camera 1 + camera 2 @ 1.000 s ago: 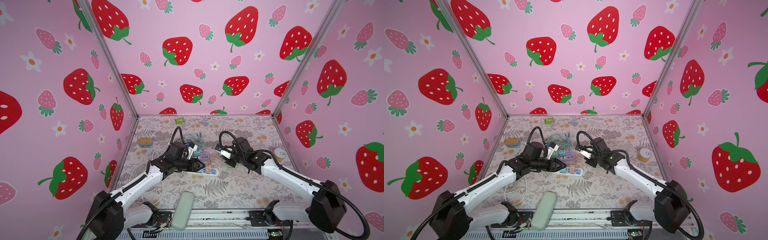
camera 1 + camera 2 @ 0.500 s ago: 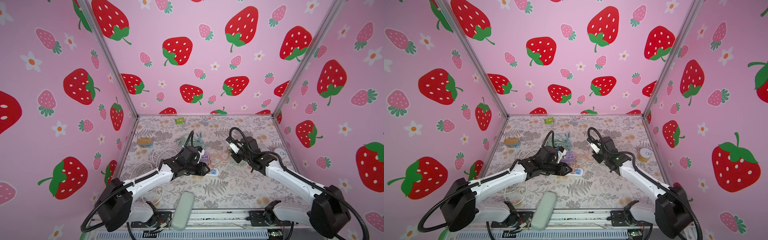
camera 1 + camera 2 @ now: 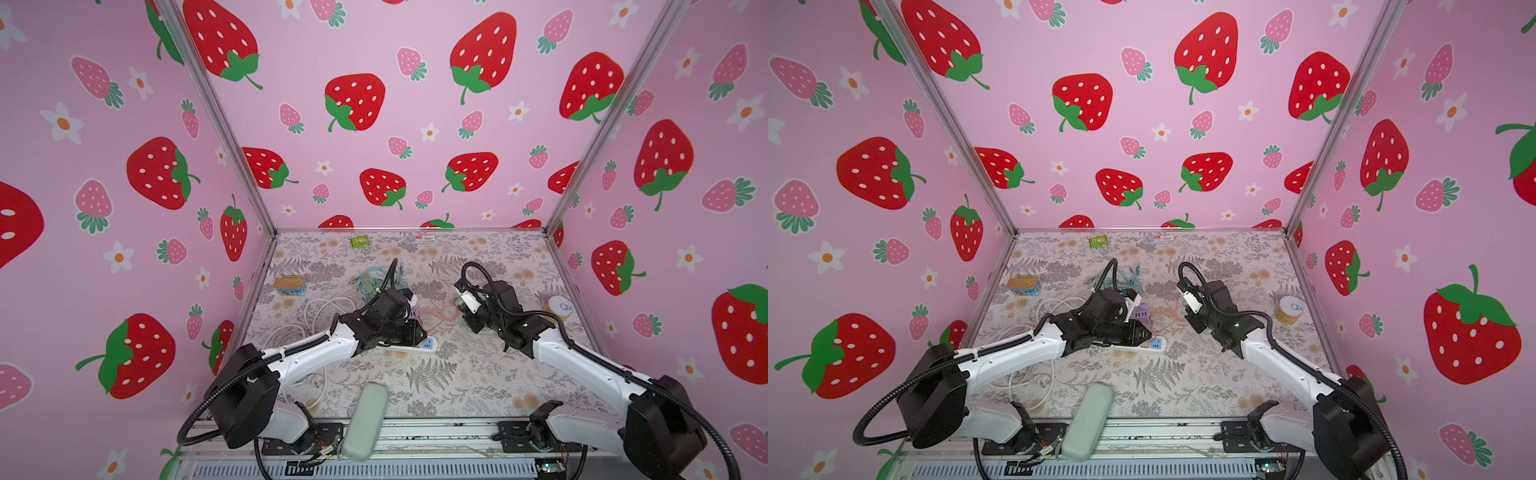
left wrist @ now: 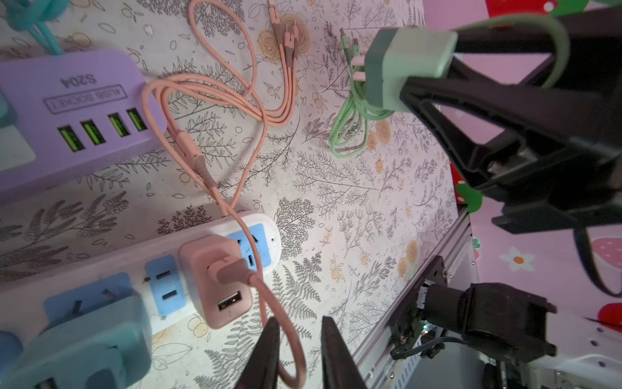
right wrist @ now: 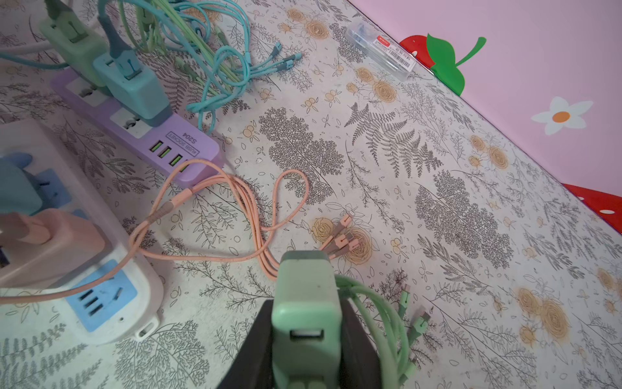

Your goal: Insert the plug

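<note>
- Plug [image 5: 304, 286], green, clamped in the right gripper [image 5: 306, 323], aloft at two o'clock from the white power strip [image 3: 419, 348] in a top view.
- Insertion remains: the end socket [image 4: 250, 249] stands empty, with the pink cable across it.
- Left gripper [image 4: 301, 323] hovers over the strip, narrowly parted, clamping nothing.

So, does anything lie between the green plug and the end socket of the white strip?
Yes. The pink cable crosses the end socket on the white strip, and the pink charger beside it covers part of it. The green plug is held in the right fingers, apart from the strip.
</note>
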`<control>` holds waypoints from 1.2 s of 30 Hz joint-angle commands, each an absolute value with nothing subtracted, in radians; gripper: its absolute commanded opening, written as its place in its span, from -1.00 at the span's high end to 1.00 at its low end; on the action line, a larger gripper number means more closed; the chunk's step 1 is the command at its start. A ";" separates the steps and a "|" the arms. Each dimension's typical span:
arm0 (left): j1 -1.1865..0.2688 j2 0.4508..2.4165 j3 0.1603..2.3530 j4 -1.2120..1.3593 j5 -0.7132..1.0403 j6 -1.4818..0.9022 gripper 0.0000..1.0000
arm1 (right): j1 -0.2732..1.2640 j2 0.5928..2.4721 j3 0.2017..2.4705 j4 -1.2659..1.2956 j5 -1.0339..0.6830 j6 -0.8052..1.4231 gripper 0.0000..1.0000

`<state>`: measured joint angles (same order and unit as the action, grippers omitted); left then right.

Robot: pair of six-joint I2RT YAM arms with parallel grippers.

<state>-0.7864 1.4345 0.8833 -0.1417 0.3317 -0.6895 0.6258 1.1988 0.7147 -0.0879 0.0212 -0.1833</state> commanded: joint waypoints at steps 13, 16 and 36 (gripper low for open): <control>-0.781 1.389 0.881 0.001 0.345 -0.853 0.70 | 0.650 1.205 0.701 -0.104 -0.111 -0.162 0.70; -0.776 1.382 0.869 0.015 0.331 -0.869 0.71 | 0.657 1.210 0.698 -0.111 -0.133 -0.141 0.70; -0.735 1.249 0.952 -0.206 0.454 -0.647 0.06 | 0.663 1.187 0.703 -0.195 -0.090 -0.071 0.70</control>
